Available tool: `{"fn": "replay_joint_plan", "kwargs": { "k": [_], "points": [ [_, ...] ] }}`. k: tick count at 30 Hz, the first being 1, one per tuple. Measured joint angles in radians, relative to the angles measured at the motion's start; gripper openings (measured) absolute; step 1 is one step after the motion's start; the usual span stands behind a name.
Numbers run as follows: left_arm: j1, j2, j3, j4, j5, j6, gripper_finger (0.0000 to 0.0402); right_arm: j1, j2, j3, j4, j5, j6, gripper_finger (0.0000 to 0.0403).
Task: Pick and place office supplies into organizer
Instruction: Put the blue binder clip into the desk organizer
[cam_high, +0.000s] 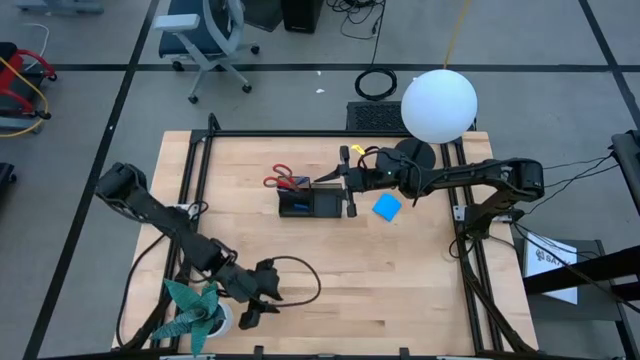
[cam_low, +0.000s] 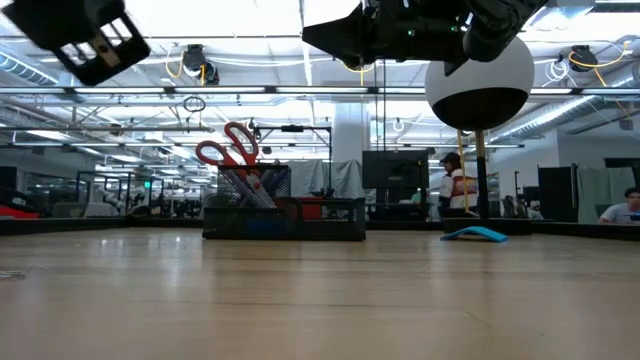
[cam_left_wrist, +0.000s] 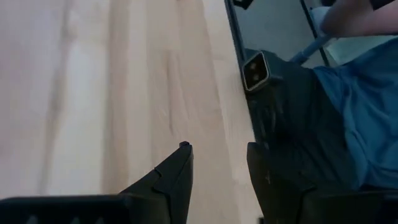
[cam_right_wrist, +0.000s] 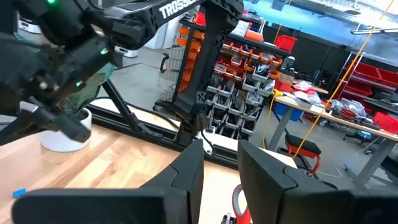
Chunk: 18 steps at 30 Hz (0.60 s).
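The black organizer (cam_high: 322, 205) (cam_low: 285, 218) stands mid-table. Red-handled scissors (cam_high: 283, 179) (cam_low: 230, 152) stick up out of its left compartment, handles uppermost and leaning on the rim; something blue (cam_high: 296, 208) lies inside too. The blue notepad (cam_high: 387, 207) (cam_low: 476, 234) lies flat on the table right of the organizer. My right gripper (cam_high: 338, 180) (cam_right_wrist: 221, 163) hovers open and empty above the organizer's right part, with the scissors' red handle (cam_right_wrist: 239, 205) lower down to its left. My left gripper (cam_high: 256, 308) (cam_left_wrist: 219, 155) hangs open and empty over the near-left of the table.
A white globe (cam_high: 439, 104) hangs in the air behind the notepad. A teal paper plant in a white pot (cam_high: 196, 310) (cam_right_wrist: 62, 134) sits near the left gripper. The table's black frame rail (cam_left_wrist: 239, 46) runs along the edges.
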Motion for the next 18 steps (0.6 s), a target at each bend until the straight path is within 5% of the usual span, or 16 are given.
{"fn": "replay_joint_plan", "kwargs": {
  "k": [8, 18],
  "points": [
    [-0.030, 0.143, 0.103, -0.088, 0.026, -0.118, 0.0159, 0.000, 0.000, 0.000, 0.001, 0.000, 0.003, 0.0088],
    [-0.050, 0.375, 0.510, -0.598, -0.038, -0.224, 0.0159, 0.000, -0.014, 0.000, 0.019, 0.000, 0.001, 0.0089]
  ]
}}
